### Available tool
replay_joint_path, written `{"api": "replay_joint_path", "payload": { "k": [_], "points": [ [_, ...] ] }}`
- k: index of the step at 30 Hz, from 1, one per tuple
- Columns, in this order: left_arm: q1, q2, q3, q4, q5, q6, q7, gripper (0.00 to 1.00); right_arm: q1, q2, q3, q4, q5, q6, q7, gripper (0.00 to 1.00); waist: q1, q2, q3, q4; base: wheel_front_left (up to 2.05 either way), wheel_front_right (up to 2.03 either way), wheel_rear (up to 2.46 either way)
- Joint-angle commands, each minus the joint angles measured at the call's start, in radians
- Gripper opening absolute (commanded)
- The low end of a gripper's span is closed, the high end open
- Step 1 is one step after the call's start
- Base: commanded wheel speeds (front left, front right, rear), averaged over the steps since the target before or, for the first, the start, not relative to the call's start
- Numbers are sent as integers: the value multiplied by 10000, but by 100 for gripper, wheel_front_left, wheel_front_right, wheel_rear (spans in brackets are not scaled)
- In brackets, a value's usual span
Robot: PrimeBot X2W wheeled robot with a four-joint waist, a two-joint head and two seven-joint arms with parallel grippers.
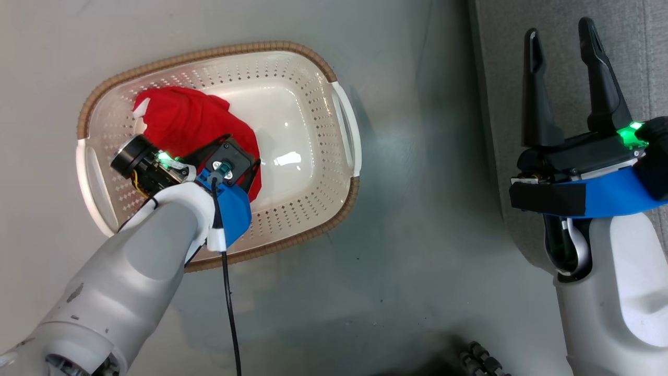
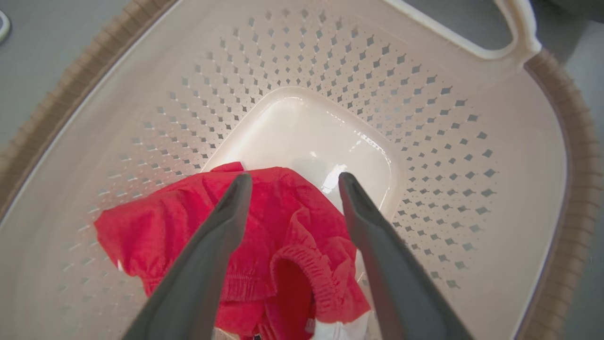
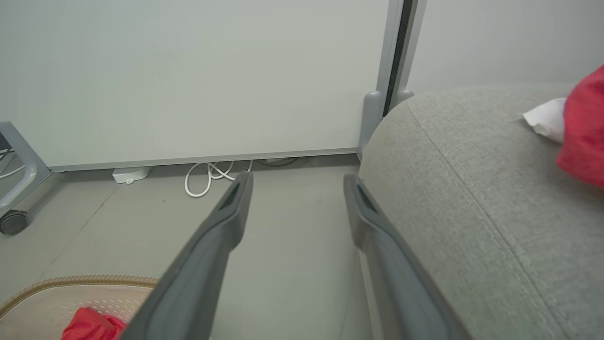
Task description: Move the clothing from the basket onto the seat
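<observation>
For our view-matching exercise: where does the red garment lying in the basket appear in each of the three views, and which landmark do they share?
Head view: red garment upper left, in the left half of the basket.
Left wrist view: lower centre, on the basket floor.
Right wrist view: bottom left corner.
Shared landmark: the basket's brown woven rim.

No readable text or labels anywhere.

Crumpled red clothing [image 1: 193, 122] sits at nine o'clock inside the cream basket [image 1: 235, 49]; the grey seat [image 1: 496, 78] lies off at three o'clock.
</observation>
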Motion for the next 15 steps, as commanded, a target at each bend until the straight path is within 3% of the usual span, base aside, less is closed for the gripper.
{"api": "replay_joint_path", "payload": {
  "k": [1, 9, 15],
  "points": [
    [-255, -58, -169, 72, -184, -9, 109, 100, -172, 9, -19, -54, -65, 1, -6, 100, -2, 0, 93, 10, 0, 0, 0],
    [-355, -162, -1289, 647, -1316, -9, 1813, 100, -254, 9, -46, -125, -168, 1, -5, 100, -2, 0, 434, 81, 0, 0, 0],
    [-602, 49, -1822, 598, -1895, -9, 2311, 100, -396, 10, -31, -228, -139, 1, -5, 100, -2, 0, 890, 46, 0, 0, 0]
  ]
}}
